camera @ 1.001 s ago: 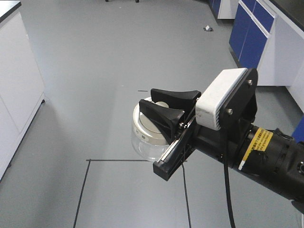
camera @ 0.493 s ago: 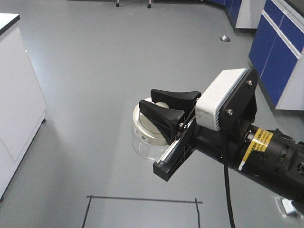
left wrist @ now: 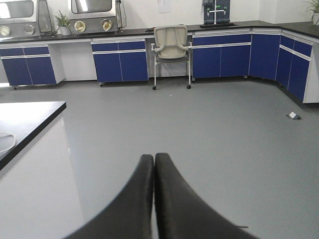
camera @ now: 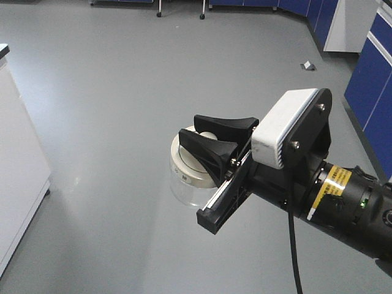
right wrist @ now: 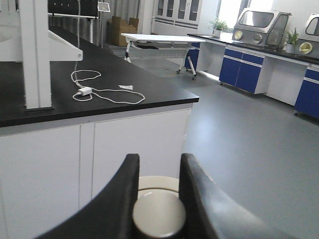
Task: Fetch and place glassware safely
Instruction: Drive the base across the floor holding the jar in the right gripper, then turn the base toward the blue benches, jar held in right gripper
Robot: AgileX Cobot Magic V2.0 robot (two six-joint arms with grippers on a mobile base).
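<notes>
glass jar [camera: 184,188]: small, squat, clear wall, upright. it hangs in the air over the grey floor [camera: 110,92] and touches no surface. the floor shows through the glass; whether anything lies inside i cannot tell. a cream-white round lid [camera: 182,162] sits flat on the jar's mouth, closed. a round knob [camera: 208,135] stands at the lid's middle.

right gripper [camera: 199,128]: comes at the jar from the right in the front view, black fingers [camera: 223,122] lying across the top of the lid. the jaws are part-way closed, one on each side of the knob, clamped on it (nothing else touches the jar). the right wrist view looks along the fingers: right gripper [right wrist: 158,199], the knob [right wrist: 158,215] a pale disc between the two pads and touching both, the lid [right wrist: 158,183] showing just beyond it.

left gripper [left wrist: 154,167]: fingers pressed together along their length, no gap, holding nothing. where it stands relative to the jar i cannot tell.

around the jar: a white cabinet [camera: 15,184] well to its left; blue cabinets [camera: 373,86] well to its right and farther back. in the right wrist view a black-topped counter [right wrist: 164,89] stands beyond the jar, with a white cable [right wrist: 83,91] lying loose on it.
</notes>
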